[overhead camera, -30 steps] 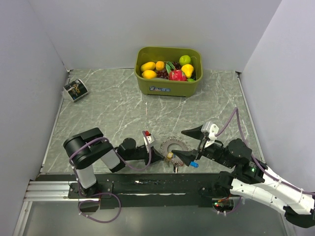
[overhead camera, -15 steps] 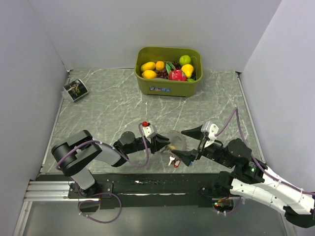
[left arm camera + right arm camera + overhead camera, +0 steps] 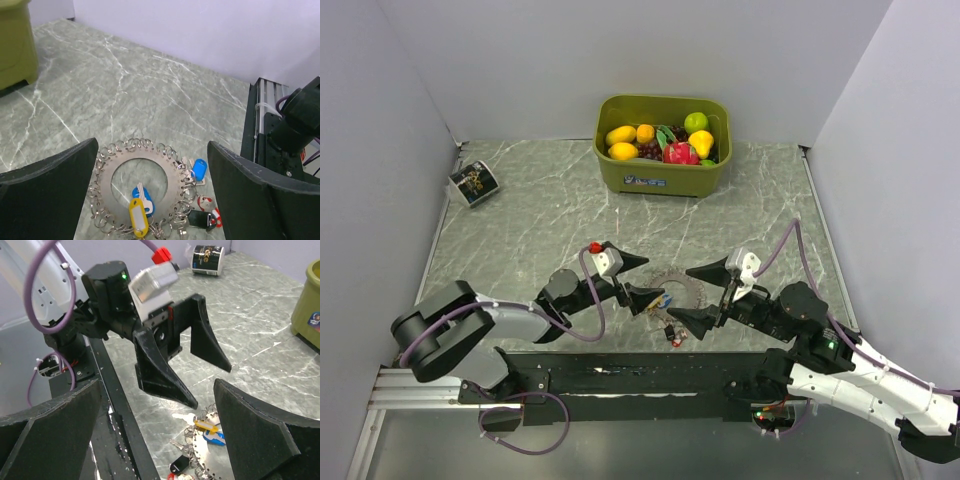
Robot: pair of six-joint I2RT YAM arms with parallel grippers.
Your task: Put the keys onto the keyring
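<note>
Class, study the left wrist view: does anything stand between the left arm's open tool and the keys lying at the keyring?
Nothing visible does. The left tool hangs open over the grey metal keyring, and the yellow-tagged key lies uncovered across the ring's rim.

Grey-green marble-patterned tabletop (image 3: 540,230), plain pale lavender walls (image 3: 570,60) on three sides, black rail (image 3: 620,375) along near edge, even light
</note>
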